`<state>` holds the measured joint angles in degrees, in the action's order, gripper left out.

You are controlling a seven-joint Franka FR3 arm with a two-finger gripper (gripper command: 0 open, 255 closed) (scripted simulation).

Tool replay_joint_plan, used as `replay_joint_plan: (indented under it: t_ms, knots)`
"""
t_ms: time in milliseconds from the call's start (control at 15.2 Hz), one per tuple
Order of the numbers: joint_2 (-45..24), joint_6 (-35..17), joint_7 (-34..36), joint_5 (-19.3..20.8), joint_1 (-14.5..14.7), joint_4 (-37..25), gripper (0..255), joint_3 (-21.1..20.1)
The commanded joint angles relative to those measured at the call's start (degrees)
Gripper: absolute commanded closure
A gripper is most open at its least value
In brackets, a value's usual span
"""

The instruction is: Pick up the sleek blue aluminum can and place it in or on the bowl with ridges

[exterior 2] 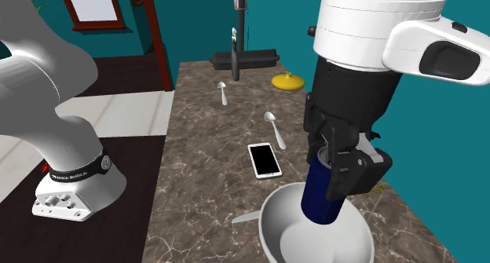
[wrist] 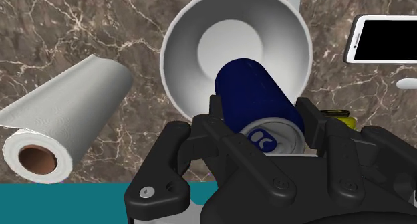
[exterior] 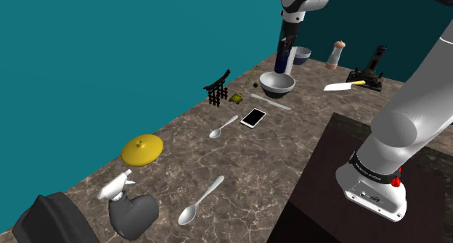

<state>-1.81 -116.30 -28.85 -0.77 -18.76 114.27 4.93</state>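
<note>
My black gripper [exterior 2: 342,166] is shut on a dark blue can [exterior 2: 322,194] and holds it tilted just above a white bowl [exterior 2: 276,231]. In the wrist view the can [wrist: 248,89] sits clasped between the two fingers, its silver top toward the camera and its base over the bowl's [wrist: 194,35] hollow. The shoulder view shows the gripper [exterior: 287,44] with the can [exterior: 284,59] hanging over the bowl [exterior: 276,84] at the far end of the marble counter. The can's lower end reaches about rim level; I cannot tell whether it touches the bowl.
A paper towel roll [wrist: 63,119] lies beside the bowl. A phone [exterior: 253,117] and two spoons [exterior: 223,127] [exterior: 201,202] lie nearer the stand. A yellow lid [exterior: 142,149], small black gate figure [exterior: 218,88], second bowl [exterior: 301,54], grinder [exterior: 335,54] and knife [exterior: 340,85] share the counter.
</note>
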Motion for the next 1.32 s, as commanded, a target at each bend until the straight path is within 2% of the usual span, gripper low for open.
replay_joint_plan:
  t_ms: [0, 462, 990, 1056, 1254]
  knots:
    - [-0.45, -1.61, 0.0, -0.06, 0.02, 1.12, 255, -0.02]
    - [-2.63, -7.09, -0.23, -0.33, 0.0, 4.43, 255, -0.03]
    - [-2.63, -7.09, -0.23, -0.33, 0.0, 4.43, 255, -0.03]
    - [-2.62, -7.09, -0.22, -0.33, 0.0, 4.44, 0, -0.03]
    - [-2.62, -7.09, -0.23, -0.33, 0.0, 4.43, 0, -0.03]
